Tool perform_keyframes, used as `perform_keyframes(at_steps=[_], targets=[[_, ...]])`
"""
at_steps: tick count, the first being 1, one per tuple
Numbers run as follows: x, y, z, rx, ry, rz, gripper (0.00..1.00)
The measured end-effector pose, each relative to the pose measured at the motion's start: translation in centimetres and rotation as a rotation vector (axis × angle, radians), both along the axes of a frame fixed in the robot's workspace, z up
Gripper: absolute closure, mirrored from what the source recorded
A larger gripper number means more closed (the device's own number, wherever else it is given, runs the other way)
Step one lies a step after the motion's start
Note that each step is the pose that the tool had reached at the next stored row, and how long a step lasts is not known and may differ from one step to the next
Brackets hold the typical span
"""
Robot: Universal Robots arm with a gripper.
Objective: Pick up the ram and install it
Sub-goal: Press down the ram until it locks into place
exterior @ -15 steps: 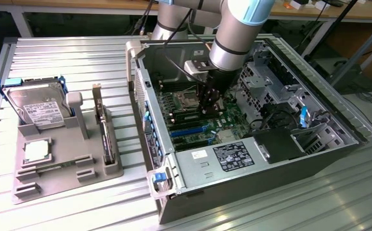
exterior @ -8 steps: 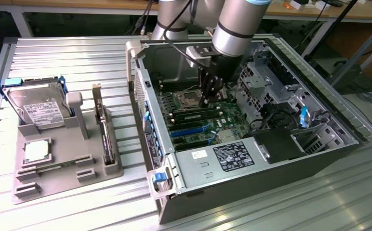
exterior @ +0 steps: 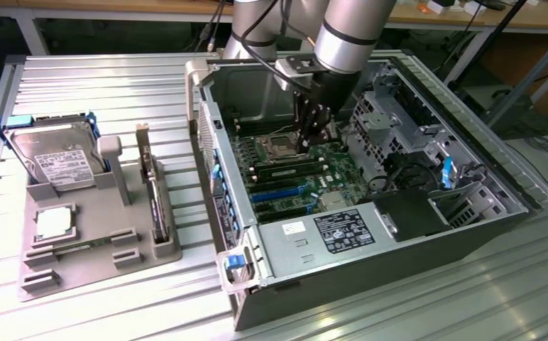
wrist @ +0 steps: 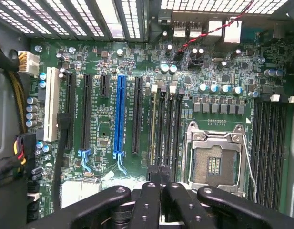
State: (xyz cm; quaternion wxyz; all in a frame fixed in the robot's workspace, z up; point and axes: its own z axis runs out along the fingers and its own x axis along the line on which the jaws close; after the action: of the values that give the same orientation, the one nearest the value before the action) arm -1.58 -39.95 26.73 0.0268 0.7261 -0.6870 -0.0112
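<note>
I see the open computer case (exterior: 369,206) at the exterior view's right, and the parts tray (exterior: 94,249) on the table (exterior: 444,305) at its left. On the tray, the hard drive (exterior: 56,160) stands behind the processor chip (exterior: 55,222), with the expansion card (exterior: 155,192) along the tray's case-side edge. My gripper (exterior: 307,145) reaches into the case, above the motherboard (wrist: 113,62), beside the processor socket (wrist: 216,160).

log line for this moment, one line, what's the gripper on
phase: ram install | gripper: inside pc case, shut on ram | ram: on edge at memory slots beside cpu socket | seated: cannot tell
</note>
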Motion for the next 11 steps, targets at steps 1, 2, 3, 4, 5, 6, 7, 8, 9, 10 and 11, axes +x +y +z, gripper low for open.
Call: perform_keyframes(at_steps=[1,2,3,4,5,6,7,8,9,10,11], targets=[[0.0,0.00,0.00,0.0001,-0.0001,0.000,0.90],[0.0,0.00,0.00,0.0000,0.0000,0.000,0.90],[0.0,0.00,0.00,0.0001,0.0000,0.000,0.90],[0.0,0.00,0.00,0.0001,-0.0001,0.000,0.90],[0.1,0.07,0.00,0.0004,-0.0001,0.000,0.90],[0.5,0.07,0.00,0.0034,-0.0002,0.002,0.90],[1.4,0.08,-0.01,0.0049,-0.0003,0.005,0.90],[1.8,0.08,-0.01,0.0049,-0.0006,0.006,0.90],[2.2,0.08,-0.03,0.0047,-0.0010,0.006,0.90],[2.6,0.07,-0.12,0.0047,-0.0011,0.006,0.90],[3.0,0.08,-0.27,0.0047,-0.0012,0.007,0.90]])
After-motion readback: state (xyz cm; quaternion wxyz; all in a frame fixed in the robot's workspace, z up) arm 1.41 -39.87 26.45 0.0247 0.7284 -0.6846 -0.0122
